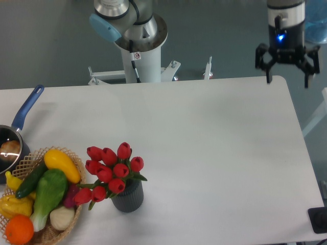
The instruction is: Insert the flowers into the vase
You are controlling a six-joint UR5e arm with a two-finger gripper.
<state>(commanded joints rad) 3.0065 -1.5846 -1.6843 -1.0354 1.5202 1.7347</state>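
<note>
At the far left edge of the white worktop [214,132] sits a blue-handled metal saucepan [15,133], partly cut off, with something pale inside. Just beside it, at the lower left corner, a round wicker basket [75,214] holds colourful fruit and vegetables. A little to the right of the basket stands the short dark grey ribbed vase [127,199], upright, and the bunch of red tulips with green stems and leaves [110,171] sits in its mouth. The blooms lean left over the basket rim, likely because the bunch is wider than the vase. Judging from this, the insertion looks complete. Behind the worktop's middle rises the arm's white base column [140,48]. At the far right, well apart from the flowers and above the back corner, hangs the black two-finger tool [286,76], fingers spread wide and grasping nothing, still moving, clear of the vase.
</note>
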